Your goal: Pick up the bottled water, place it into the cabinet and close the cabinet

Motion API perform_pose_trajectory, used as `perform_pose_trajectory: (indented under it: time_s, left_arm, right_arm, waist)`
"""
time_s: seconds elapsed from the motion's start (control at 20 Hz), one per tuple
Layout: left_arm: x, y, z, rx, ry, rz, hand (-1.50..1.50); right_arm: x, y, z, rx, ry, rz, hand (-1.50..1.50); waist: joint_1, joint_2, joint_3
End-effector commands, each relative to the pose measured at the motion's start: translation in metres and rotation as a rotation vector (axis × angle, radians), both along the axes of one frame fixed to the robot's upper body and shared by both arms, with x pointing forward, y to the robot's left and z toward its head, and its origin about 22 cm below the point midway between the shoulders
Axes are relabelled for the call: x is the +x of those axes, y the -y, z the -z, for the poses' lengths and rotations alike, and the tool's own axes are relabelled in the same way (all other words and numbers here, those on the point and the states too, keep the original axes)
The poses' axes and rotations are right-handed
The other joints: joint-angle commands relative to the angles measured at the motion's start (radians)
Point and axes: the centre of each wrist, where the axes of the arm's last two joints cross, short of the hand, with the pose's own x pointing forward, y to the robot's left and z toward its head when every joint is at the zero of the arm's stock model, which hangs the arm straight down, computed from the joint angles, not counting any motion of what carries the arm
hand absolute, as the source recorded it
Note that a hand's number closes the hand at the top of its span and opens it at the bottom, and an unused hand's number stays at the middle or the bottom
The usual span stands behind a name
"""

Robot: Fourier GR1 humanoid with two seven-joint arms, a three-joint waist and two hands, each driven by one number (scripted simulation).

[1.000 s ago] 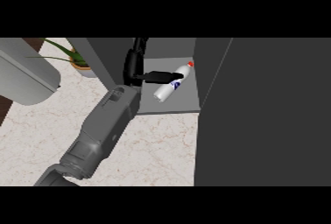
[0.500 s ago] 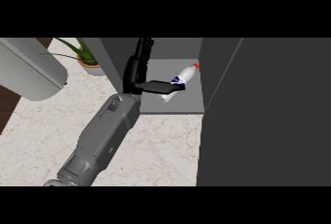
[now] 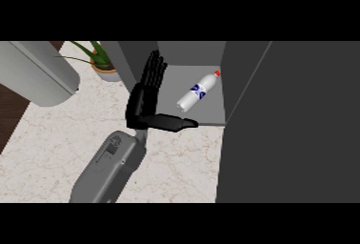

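The bottled water [image 3: 197, 93], clear with a blue label and a red cap, lies on its side on the grey floor of the open cabinet [image 3: 209, 113], cap pointing to the back right. My left hand [image 3: 144, 102] stands just left of it at the cabinet's front left edge. Its fingers are straight and point away from me, and its thumb sticks out to the right below the bottle. Nothing is in the hand, and a small gap separates the thumb from the bottle. My right hand does not show.
The dark cabinet door [image 3: 288, 133] stands open and fills the right side. A potted plant [image 3: 103, 65] sits at the back left on the marble counter [image 3: 63, 143]. A large rounded grey body [image 3: 35, 71] fills the upper left.
The hand has let go of the bottle, which now lies free on the cabinet floor. Hand and thumb have drawn back from it toward me and to the left.
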Motion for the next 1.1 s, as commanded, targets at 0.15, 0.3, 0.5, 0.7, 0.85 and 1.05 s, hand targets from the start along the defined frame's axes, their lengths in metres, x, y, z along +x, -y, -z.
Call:
perform_pose_trajectory:
  time_s: [0.15,0.3,0.5,0.7,0.85,1.05]
  left_arm:
    - [-0.068,-0.032,-0.024,-0.086,0.019,-0.052,-1.50]
    - [-0.103,-0.041,-0.045,-0.103,0.020,-0.027,-1.50]
    - [-0.146,-0.053,-0.047,-0.103,-0.015,0.030,-1.50]
    - [-0.168,-0.053,-0.045,-0.130,0.025,0.009,-1.50]
    - [-0.187,-0.081,-0.059,-0.135,0.033,-0.002,-1.50]
    - [-0.209,-0.090,-0.057,-0.122,0.045,-0.049,-1.50]
  right_arm:
    - [0.002,-0.013,-0.005,-0.004,0.012,-0.020,-1.50]
    - [-0.003,-0.004,-0.008,-0.018,0.008,-0.013,-1.50]
    - [0.002,0.002,-0.007,-0.098,0.033,-0.080,-1.50]
    - [-0.005,-0.013,-0.013,-0.168,0.010,-0.219,1.50]
    - [-0.002,-0.010,-0.018,-0.239,0.017,-0.299,1.50]
    - [-0.001,-0.019,-0.034,-0.291,0.051,-0.454,1.50]
  waist:
    - [-0.005,0.003,-0.003]
    - [-0.007,0.002,-0.002]
    - [-0.006,0.005,-0.003]
    - [-0.013,0.006,-0.004]
    - [-0.005,0.006,-0.004]
    - [0.007,0.007,-0.004]
